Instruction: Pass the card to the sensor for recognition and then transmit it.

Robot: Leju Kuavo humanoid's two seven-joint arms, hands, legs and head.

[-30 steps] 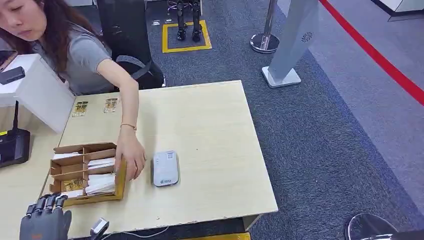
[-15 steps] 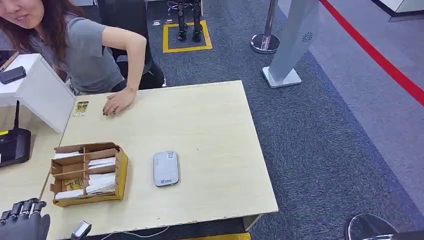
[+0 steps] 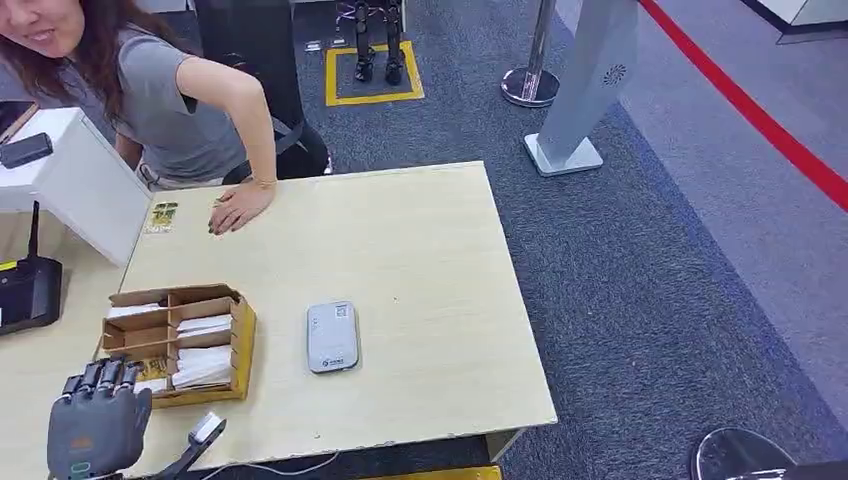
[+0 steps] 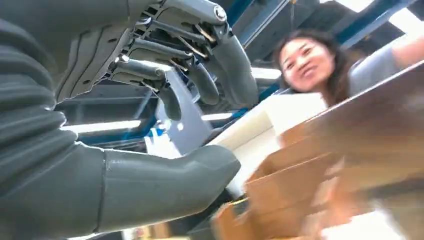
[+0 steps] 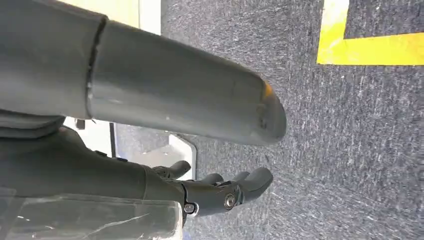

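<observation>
Left hand empty, fingers apart, near edge beside cardboard box. Cards inside box, left of grey sensor. Best reach over rim, pinch top card only. Right hand empty, fingers loosely apart.

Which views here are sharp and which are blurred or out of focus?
Head view: sharp and evenly lit, card box and sensor crisp. Left wrist view: left hand fairly sharp, the box smeared and out of focus. Right wrist view: carpet clear, right hand dim.
</observation>
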